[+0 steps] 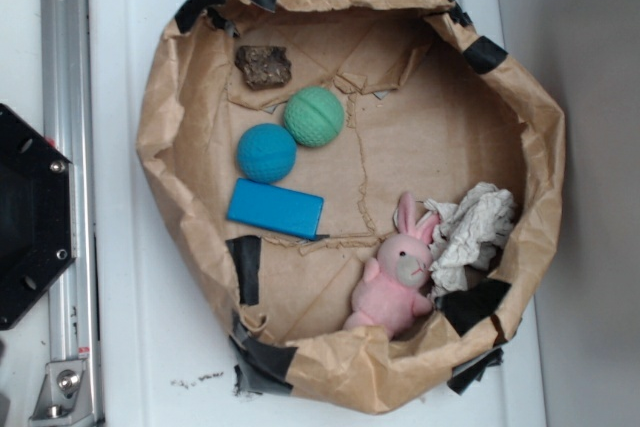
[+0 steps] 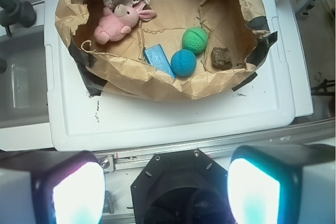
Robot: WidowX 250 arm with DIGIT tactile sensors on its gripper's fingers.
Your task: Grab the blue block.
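The blue block (image 1: 275,209) lies flat on the paper floor of a crumpled brown paper basin (image 1: 160,147), at its left side, just below a round blue dimpled ball (image 1: 266,153). In the wrist view the blue block (image 2: 159,60) shows behind the basin's near wall, left of the blue ball (image 2: 184,63). My gripper (image 2: 165,192) is open, its two glowing pads far apart at the bottom of the wrist view, well back from the basin and above the black robot base (image 2: 184,187). The gripper does not show in the exterior view.
Also in the basin: a green ball (image 1: 314,116), a brown rock-like lump (image 1: 264,66), a pink plush rabbit (image 1: 398,272) and crumpled paper (image 1: 472,232). The basin stands on a white plastic lid (image 1: 120,247). An aluminium rail (image 1: 70,197) and the black base (image 1: 30,217) lie left.
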